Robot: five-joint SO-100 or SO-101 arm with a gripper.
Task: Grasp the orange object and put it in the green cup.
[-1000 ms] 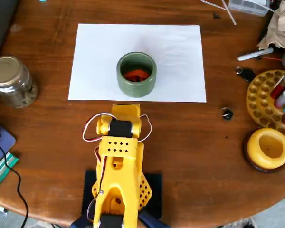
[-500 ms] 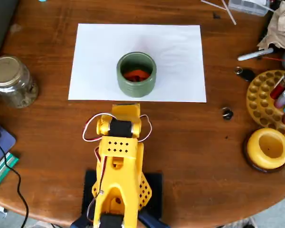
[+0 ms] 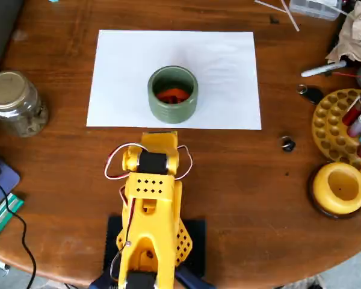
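Orange piece already lies inside the green cup; your arm is folded back short of the paper.

On your round brown wooden counter (image 3: 246, 180), the big yellow plastic arm (image 3: 150, 205) sits just shy of the white paper sheet (image 3: 228, 66); its hand is tucked out of sight, so you cannot tell how it stands. The squat sage-green ribbed cup (image 3: 172, 93) holds the small lumpy orange plastic piece (image 3: 173, 94). You'd likely find it light, stiff and a bit slick: pinch across its narrow middle.
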